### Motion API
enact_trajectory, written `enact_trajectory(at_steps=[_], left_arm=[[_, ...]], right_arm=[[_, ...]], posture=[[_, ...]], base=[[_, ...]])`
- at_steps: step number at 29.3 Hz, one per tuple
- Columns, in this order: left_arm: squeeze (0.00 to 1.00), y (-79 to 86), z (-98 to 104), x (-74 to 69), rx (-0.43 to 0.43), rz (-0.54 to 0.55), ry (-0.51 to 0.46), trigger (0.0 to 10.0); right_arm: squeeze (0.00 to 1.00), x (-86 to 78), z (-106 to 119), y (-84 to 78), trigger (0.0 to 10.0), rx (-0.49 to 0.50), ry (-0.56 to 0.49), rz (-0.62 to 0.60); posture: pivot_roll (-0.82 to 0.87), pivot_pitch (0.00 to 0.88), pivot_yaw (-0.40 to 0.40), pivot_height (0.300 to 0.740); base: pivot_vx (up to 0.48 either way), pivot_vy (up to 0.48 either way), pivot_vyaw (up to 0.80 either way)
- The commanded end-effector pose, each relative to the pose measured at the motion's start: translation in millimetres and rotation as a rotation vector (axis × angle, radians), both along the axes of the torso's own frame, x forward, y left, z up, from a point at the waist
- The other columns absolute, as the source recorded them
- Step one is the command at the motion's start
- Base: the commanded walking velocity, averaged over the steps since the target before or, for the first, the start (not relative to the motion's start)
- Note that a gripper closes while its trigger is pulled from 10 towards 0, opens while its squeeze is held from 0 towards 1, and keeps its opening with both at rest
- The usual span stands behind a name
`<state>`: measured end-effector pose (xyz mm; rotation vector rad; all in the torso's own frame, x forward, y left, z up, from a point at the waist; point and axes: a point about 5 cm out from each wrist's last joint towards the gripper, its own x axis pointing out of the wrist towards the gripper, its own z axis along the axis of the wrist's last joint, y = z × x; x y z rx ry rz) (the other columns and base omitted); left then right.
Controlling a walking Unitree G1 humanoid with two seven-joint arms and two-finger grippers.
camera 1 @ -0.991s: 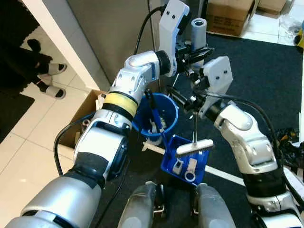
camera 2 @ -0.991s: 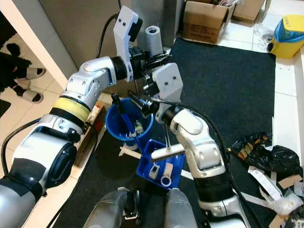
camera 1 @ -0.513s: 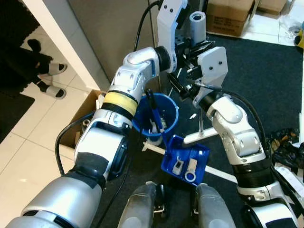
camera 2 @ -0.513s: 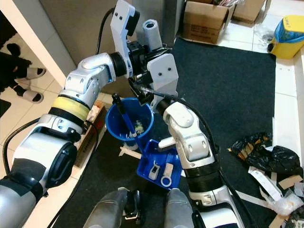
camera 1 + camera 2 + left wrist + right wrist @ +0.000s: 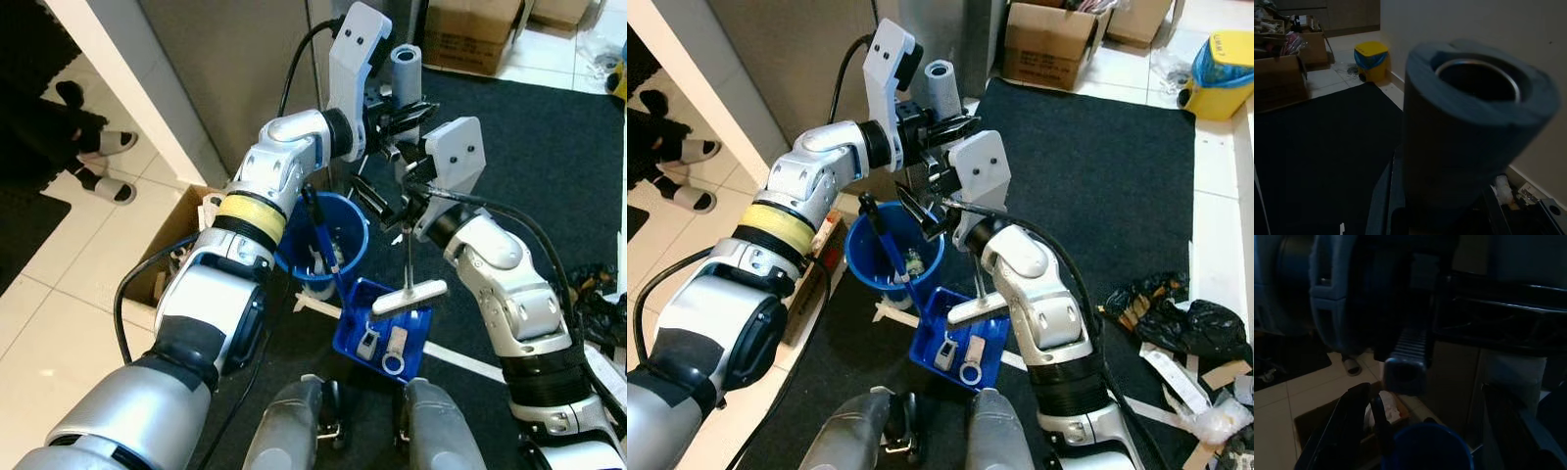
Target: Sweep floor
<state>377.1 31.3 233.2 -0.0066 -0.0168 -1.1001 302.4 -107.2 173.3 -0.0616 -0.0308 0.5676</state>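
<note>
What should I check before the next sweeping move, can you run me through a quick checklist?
1. Left gripper on the grey handle top: ok.
2. Right gripper on the thin broom pole: cannot tell.
3. White broom head on the floor: not ok; it hangs above the blue dustpan.
4. Dustpan loaded: ok, small white scraps lie in it.
5. Blue bucket close beside the dustpan for tipping: ok.
6. Litter on the dark mat: not ok, black bag and paper scraps at the robot's right.
</note>
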Motion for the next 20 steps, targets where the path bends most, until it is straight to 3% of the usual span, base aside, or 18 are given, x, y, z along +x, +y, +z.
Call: enact_trajectory(at_steps=[1, 11, 16, 17, 20], left_arm=[[0.0, 6.0, -4.4, -0.2, 0.008, 0.007, 0.003, 10.0], [0.0, 18.9, -7.3, 8.8, 0.031, 0.108, 0.002, 10.0], [0.0, 28.7, -8.4, 14.6, 0.042, 0.187, 0.004, 10.0], [0.0, 30.8, -7.4, 15.3, 0.036, 0.195, 0.009, 10.0], [0.0, 29.5, -6.8, 14.2, 0.028, 0.178, 0.014, 10.0]], right_arm=[[1.0, 9.8, -0.3, -35.7, 10.0, -0.004, 0.011, -0.203], [1.0, -0.6, 7.0, -39.7, 10.0, 0.032, 0.024, -0.125], [1.0, -18.3, 3.3, -39.7, 10.0, -0.01, 0.052, 0.036], [0.0, -21.6, -1.2, -42.3, 10.0, -0.032, 0.069, 0.046], [0.0, -19.9, -3.5, -44.6, 10.0, -0.038, 0.076, 0.023]], posture=[[-0.05, 0.098, 0.122, 0.74], [-0.04, 0.099, 0.12, 0.74], [-0.04, 0.103, 0.117, 0.74], [-0.04, 0.103, 0.117, 0.74], [-0.04, 0.104, 0.116, 0.74]], base=[[0.0, 0.0, 0.0], [0.0, 0.0, 0.0], [0.0, 0.0, 0.0], [0.0, 0.0, 0.0], [0.0, 0.0, 0.0]])
